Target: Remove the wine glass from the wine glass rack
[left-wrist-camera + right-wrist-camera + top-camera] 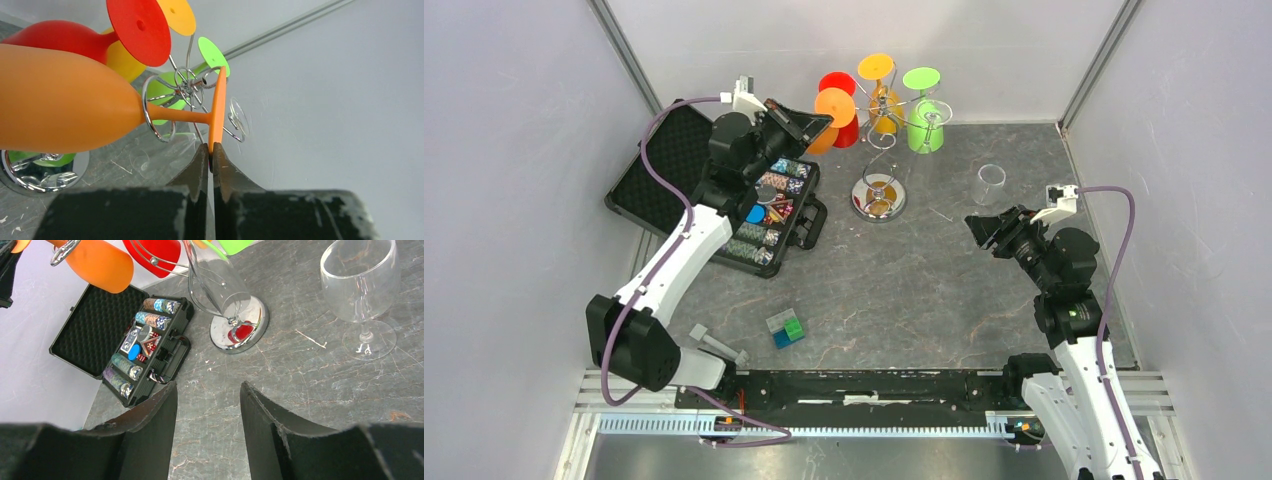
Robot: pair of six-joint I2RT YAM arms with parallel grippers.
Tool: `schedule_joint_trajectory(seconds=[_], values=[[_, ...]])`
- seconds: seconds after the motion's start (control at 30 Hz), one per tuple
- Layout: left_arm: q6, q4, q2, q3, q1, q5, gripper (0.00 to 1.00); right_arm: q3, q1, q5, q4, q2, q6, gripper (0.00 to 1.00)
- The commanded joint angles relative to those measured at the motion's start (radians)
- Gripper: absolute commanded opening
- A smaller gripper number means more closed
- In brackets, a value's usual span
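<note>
The silver wire wine glass rack (879, 150) stands at the back middle on its round mirrored base (879, 197). Red, yellow, green and orange glasses hang upside down from its scroll arms. My left gripper (816, 120) is shut on the foot disc of the orange wine glass (60, 100), pinching its edge (217, 115) between the fingertips; the stem still passes through a wire scroll (152, 107). My right gripper (986, 232) is open and empty above the table, right of the rack, which also shows in the right wrist view (239, 325).
A clear wine glass (988, 185) stands upright right of the rack, also in the right wrist view (361, 295). An open black case of poker chips (759, 205) lies left of the rack. A small green and blue block (785, 328) lies near the front.
</note>
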Motion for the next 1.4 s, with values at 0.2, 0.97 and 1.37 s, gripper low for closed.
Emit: schedule_joint_trajectory(seconds=[0.2,0.97,1.37], values=[[-0.018,0.065,0.067,0.092,0.000,0.011,0.02,0.012,0.001,-0.001,0.022,-0.007,-0.005,0.54],[-0.147,0.135,0.001,-0.029,-0.001,0.199,0.02,0.014,0.002,-0.067,0.040,0.000,0.031,0.78],[-0.173,0.135,-0.172,-0.150,-0.014,0.153,0.02,-0.069,0.002,-0.163,0.187,-0.017,0.121,0.98]])
